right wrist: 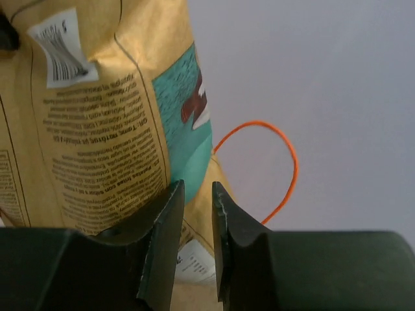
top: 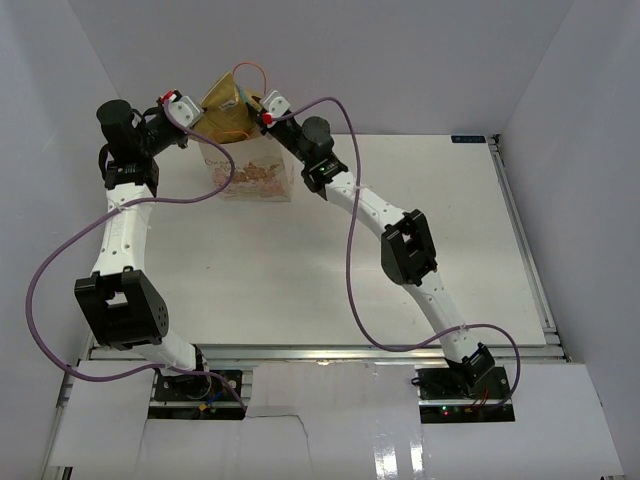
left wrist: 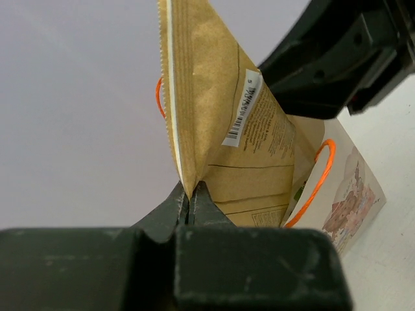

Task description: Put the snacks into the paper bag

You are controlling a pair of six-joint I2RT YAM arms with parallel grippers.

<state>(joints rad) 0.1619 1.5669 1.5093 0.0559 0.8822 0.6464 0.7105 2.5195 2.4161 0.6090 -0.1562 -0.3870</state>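
The paper bag (top: 255, 178) stands at the table's far left, print facing front; its front also shows in the left wrist view (left wrist: 353, 197). The large tan pouch (top: 226, 104) sticks up out of the bag's mouth, tilted. My left gripper (top: 196, 112) is shut on the pouch's seam edge (left wrist: 189, 192). My right gripper (top: 264, 110) is at the pouch's other side, jaws a little apart (right wrist: 198, 189), with the pouch (right wrist: 97, 123) just beyond its tips. The orange cord handles (left wrist: 321, 173) (right wrist: 285, 162) flank the pouch. The other snacks are hidden or out of view.
White walls stand close behind and to the left of the bag. The white table top (top: 430, 230) stretches right and forward of the bag. Purple cables (top: 350, 250) loop from both arms over the table.
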